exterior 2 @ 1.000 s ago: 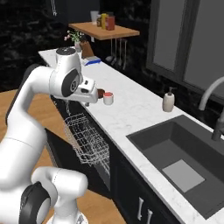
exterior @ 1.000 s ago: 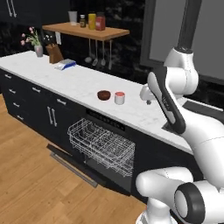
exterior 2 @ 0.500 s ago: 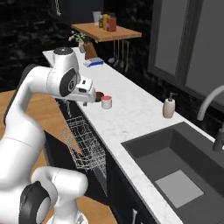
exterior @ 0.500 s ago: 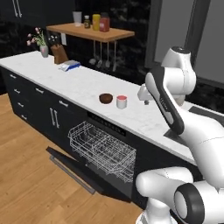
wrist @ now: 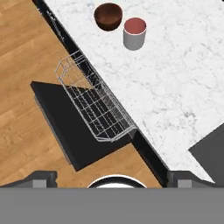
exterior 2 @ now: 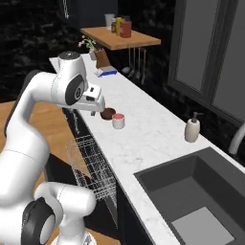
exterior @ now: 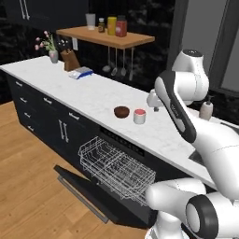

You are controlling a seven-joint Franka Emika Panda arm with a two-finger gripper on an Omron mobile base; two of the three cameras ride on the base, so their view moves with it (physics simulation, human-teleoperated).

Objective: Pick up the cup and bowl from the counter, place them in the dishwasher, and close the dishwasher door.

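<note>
Your cup (exterior: 139, 116) and bowl (exterior: 121, 111) sit side by side on the bench (exterior: 88, 95), near its front edge, the bowl just beside the cup and not quite touching as far as the hand view shows. The cup is a short white cylinder with a red top; the bowl is round, shallow, glossy dark brown. The bench itself is a long white marble slab with grey veins over dark cabinets.

Right below them the dishwasher (exterior: 126, 145) is open: the dishwasher door (exterior: 81, 190) is dropped flat over the wooden floor (exterior: 28, 186) and the white wire rack (exterior: 114, 169) is pulled out over it, nothing in it.

The gripper (wrist: 112, 178) hangs high above the floor and door, looking down, with its jaws spread wide and holding nothing. In the hand view you see just the two dark tips at the bottom corners.

Other stuff around: a beige pump soap bottle (exterior 2: 192, 130) stands further along the bench, well apart from the cup, near the dark sink (exterior 2: 201, 201). At the far end there's a knife block (exterior: 70, 61), a small flower vase (exterior: 53, 55) and a blue thing (exterior: 81, 72) lying flat. A wooden shelf (exterior: 107, 37) above carries jars (exterior: 116, 25) and a pale tumbler (exterior: 90, 21), with utensils (exterior: 119, 63) hanging under it.
</note>
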